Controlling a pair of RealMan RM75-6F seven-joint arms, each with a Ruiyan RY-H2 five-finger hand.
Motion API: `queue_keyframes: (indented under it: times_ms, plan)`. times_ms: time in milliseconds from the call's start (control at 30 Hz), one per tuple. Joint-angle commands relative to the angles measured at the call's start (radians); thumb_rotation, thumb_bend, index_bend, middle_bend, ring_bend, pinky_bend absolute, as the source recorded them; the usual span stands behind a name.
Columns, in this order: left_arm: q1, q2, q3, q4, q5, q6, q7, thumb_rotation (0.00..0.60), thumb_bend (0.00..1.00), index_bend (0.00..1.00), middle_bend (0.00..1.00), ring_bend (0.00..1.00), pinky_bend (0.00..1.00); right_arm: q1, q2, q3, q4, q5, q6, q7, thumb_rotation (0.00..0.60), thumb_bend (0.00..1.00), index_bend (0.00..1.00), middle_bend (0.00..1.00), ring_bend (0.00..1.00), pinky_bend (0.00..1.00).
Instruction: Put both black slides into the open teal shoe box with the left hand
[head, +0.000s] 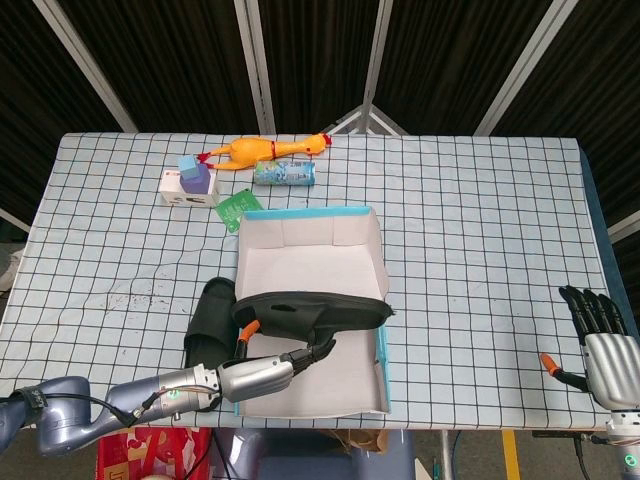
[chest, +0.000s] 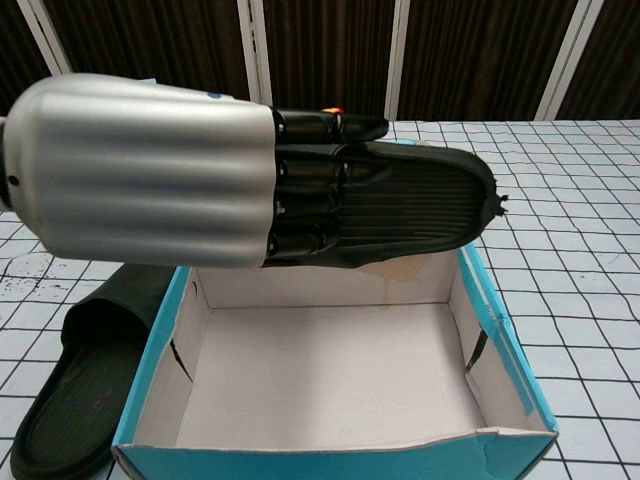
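My left hand (head: 262, 374) (chest: 150, 170) grips one black slide (head: 315, 311) (chest: 415, 210) and holds it on its side above the open teal shoe box (head: 381, 360) (chest: 500, 345), footbed towards the chest camera. The box's pale inside shows bare in the chest view. A second black slide (head: 209, 320) (chest: 85, 375) lies on the table against the box's left wall. My right hand (head: 600, 345) hangs at the table's right front corner, fingers spread, holding nothing.
At the back left are a yellow rubber chicken (head: 262, 149), a small can (head: 284, 174), a white box with a blue block (head: 190, 182) and a green card (head: 236, 208). The checkered tablecloth (head: 480, 230) stretches right of the shoe box.
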Motion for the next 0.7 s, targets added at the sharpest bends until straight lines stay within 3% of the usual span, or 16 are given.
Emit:
queue_keyframes:
  times_ms: [33,700]
  plan:
    - [0.003,-0.009,-0.001,0.003,-0.001,-0.007,0.007,0.6,0.55,0.44,0.47,0.05,0.07,0.0,0.0,0.0,0.001,0.0,0.0,0.001,0.6,0.25,0.05,0.09,0.04,0.04]
    - [0.017,-0.084,-0.028,0.037,-0.068,-0.086,0.092,0.6,0.55,0.45,0.48,0.07,0.07,-0.002,0.003,0.001,0.008,-0.002,0.004,0.022,0.6,0.25,0.05,0.09,0.04,0.04]
